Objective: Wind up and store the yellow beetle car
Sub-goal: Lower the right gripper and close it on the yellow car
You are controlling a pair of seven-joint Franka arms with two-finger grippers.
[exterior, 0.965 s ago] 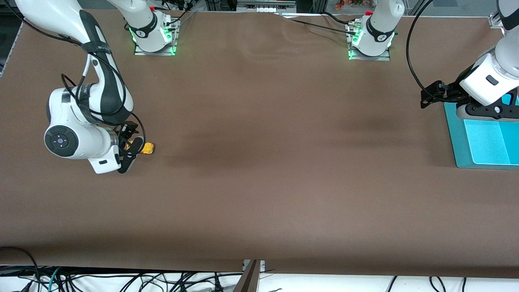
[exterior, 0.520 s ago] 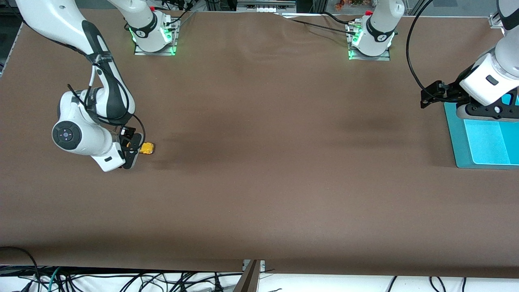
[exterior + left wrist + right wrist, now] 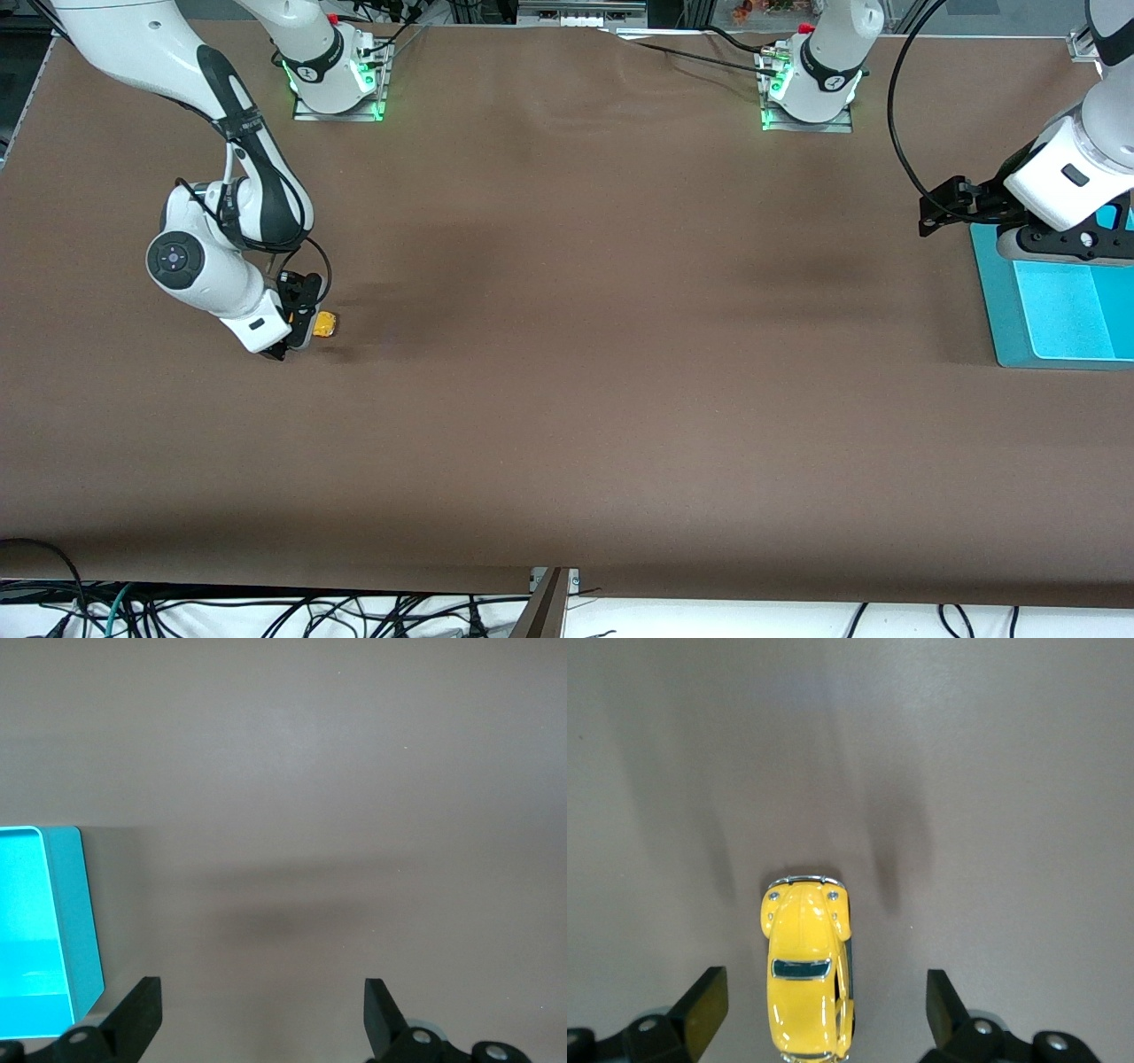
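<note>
The yellow beetle car stands on the brown table near the right arm's end. In the right wrist view the car lies lengthwise between my right gripper's open fingers, with a gap on each side. In the front view my right gripper is low over the car. My left gripper waits, open and empty, over the edge of the teal tray. The left wrist view shows my left gripper above bare table.
The teal tray's corner shows in the left wrist view, at the left arm's end of the table. Both arm bases stand along the edge farthest from the front camera. Cables hang below the nearest table edge.
My right arm has turned its gripper and brought it down lower over the car. The car and the left arm have not moved.
</note>
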